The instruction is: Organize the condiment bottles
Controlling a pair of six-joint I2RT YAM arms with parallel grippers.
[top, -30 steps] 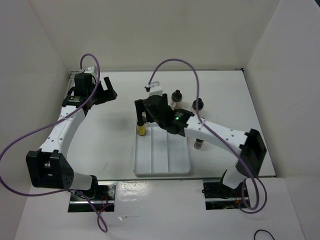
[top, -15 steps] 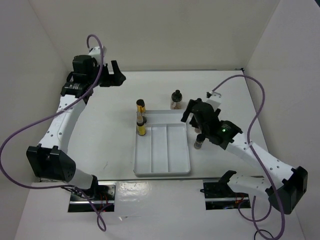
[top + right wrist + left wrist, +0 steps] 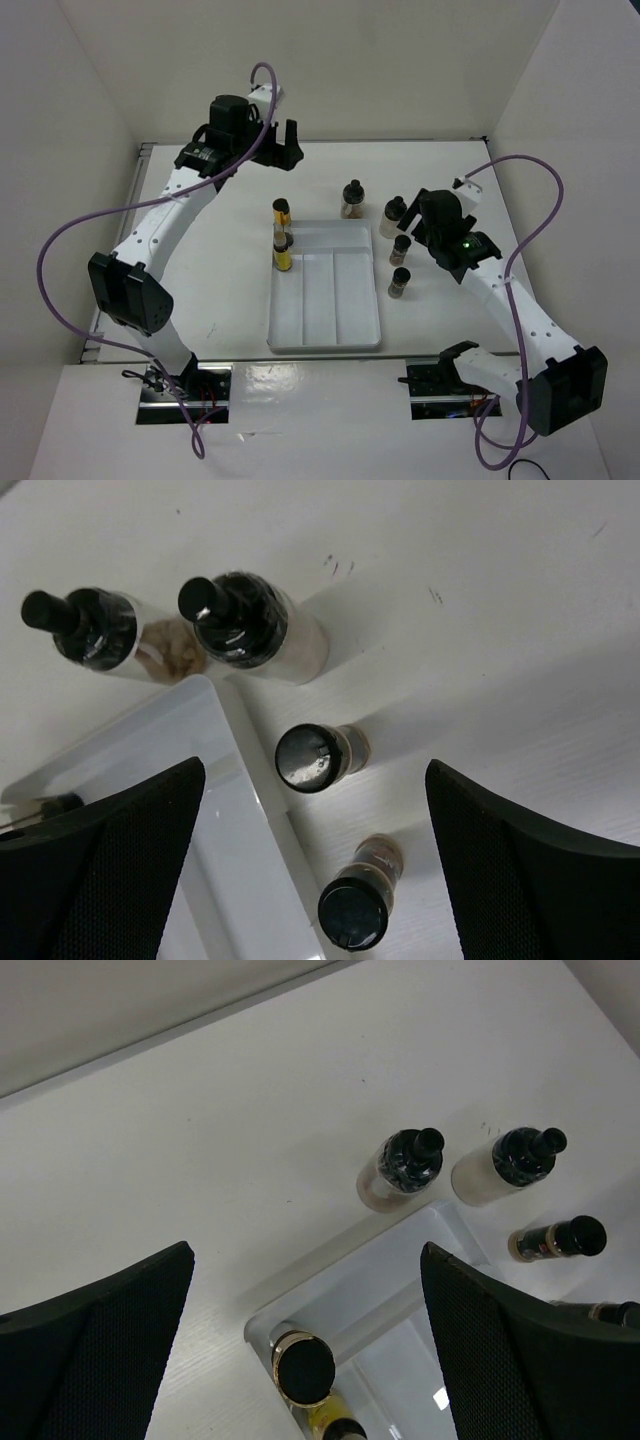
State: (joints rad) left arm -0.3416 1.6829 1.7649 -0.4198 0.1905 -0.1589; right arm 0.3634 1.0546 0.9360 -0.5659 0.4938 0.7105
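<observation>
Labels are too small to be read, sadly. The two slim yellow-filled bottles (image 3: 284, 256) are stood at the far end of the white three-slot tray (image 3: 325, 338), in its left slot. The round clear jar (image 3: 352, 199), white bottle (image 3: 392, 217) and two small dark-brown bottles (image 3: 400, 250) are parked outside, around its far-right corner. The left gripper (image 3: 305, 1255) and right gripper (image 3: 315, 765) are both spread wide, nothing held. Since half a second ago, the left gripper's been swung toward back centre.
</observation>
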